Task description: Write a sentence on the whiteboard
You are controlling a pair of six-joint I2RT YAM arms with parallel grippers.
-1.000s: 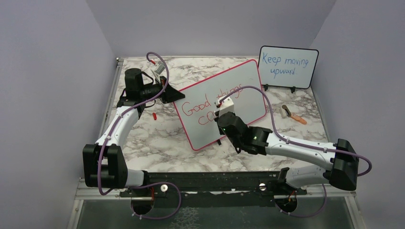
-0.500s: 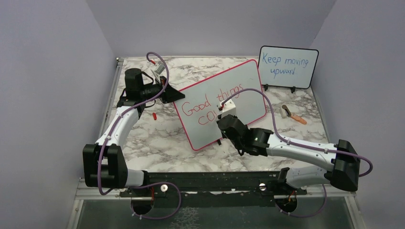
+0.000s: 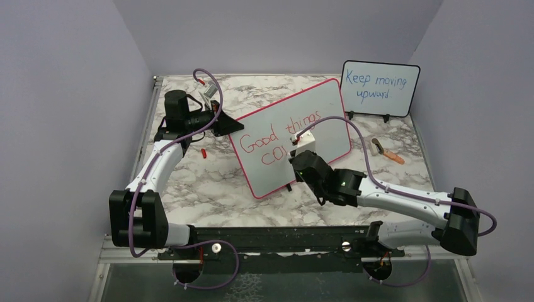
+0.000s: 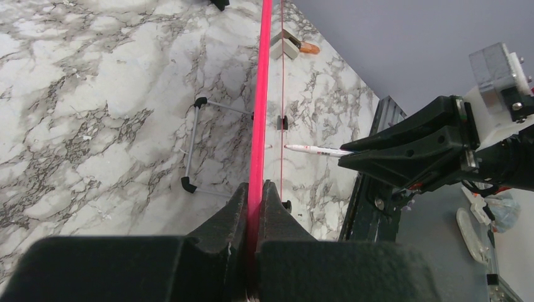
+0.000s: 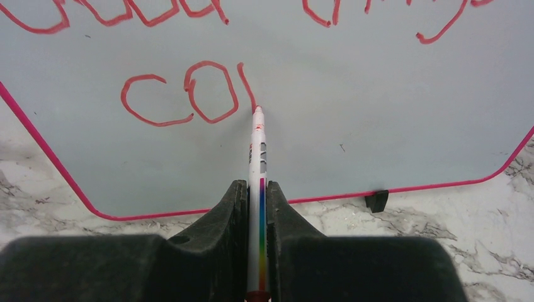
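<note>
The right hand is clamped shut on a marker, whose barrel runs straight out ahead between its 2 fingers. Just ahead of the hand the tip touches the whiteboard, at the foot of a short red stroke right of "Co". That is line 2 of the sentence, with "Good things" above it. The step in hand, as I judge it, is letter 3 of that line. The next move calls for drawing the tip up and over into the humps of an "m" with light, even pressure. At the board's far edge, the left hand pinches the pink frame and steadies the board where it stands on the tabletop.
</note>
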